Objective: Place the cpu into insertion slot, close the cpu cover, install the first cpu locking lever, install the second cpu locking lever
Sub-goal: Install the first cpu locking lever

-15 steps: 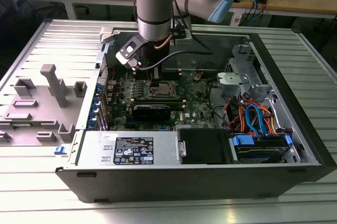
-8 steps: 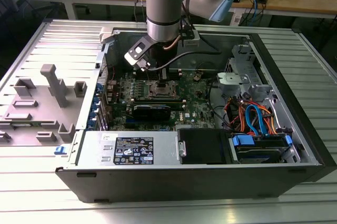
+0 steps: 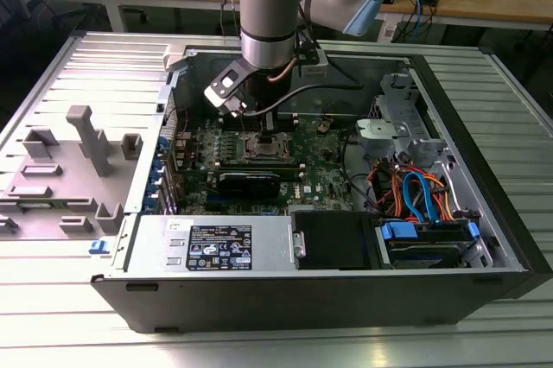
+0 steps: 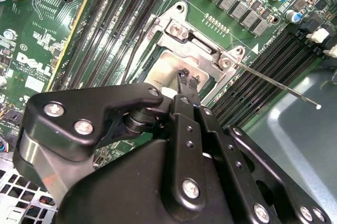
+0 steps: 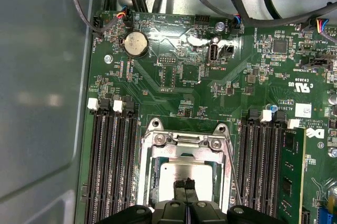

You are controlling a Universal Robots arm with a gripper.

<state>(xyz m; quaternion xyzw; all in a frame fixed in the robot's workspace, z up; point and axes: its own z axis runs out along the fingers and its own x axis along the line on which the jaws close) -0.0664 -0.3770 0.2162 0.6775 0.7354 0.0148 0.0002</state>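
Exterior view: black robot gripper (image 3: pixel 258 124) hangs inside open dark metal computer case (image 3: pixel 259 299), above green motherboard (image 3: pixel 320 182). Both wrist views: small square cpu with silver-grey metal top (image 5: pixel 184 171) (image 4: pixel 171 71) lies in square dark-rimmed insertion slot (image 5: pixel 156 176), between long black memory strips (image 5: pixel 113 166). Thin dull grey metal cpu cover (image 5: pixel 181 153) frames it. Claw clenched, fingertips (image 5: pixel 179 186) together, nothing seen between them, right over the cpu top. Second wrist view: thin steel wire lever (image 4: pixel 274 83) angles away from the socket corner.
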